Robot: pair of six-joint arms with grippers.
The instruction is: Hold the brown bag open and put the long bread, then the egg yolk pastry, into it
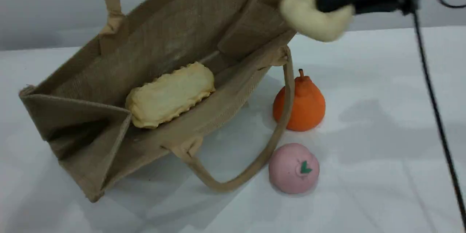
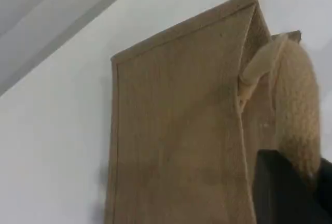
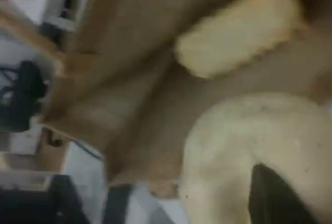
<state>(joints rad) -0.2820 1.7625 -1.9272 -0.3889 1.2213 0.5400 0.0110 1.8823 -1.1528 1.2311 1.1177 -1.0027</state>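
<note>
Egg yolk pastry [image 1: 315,16], clamped in your right pincer [image 1: 327,7], hangs at the brown bag [image 1: 120,80] rim beyond the long bread [image 1: 171,94]; release early and it drops onto the counter [image 1: 382,116], while your left pincer [image 2: 290,193], closed on 1 handle [image 2: 295,105], holds the mouth open.

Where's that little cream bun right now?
The egg yolk pastry is in the air at the scene view's upper right, gripped by the right claw, beside the brown bag's top edge, above the orange fruit.

It looked like a robot test lab: a bare white desk [image 1: 382,123] against a plain grey wall [image 1: 43,3], a black cable [image 1: 437,116] trailing across, and squishy toy food (an orange pear-shaped fruit [image 1: 304,103], a pink ball [image 1: 293,167]) as props.
</note>
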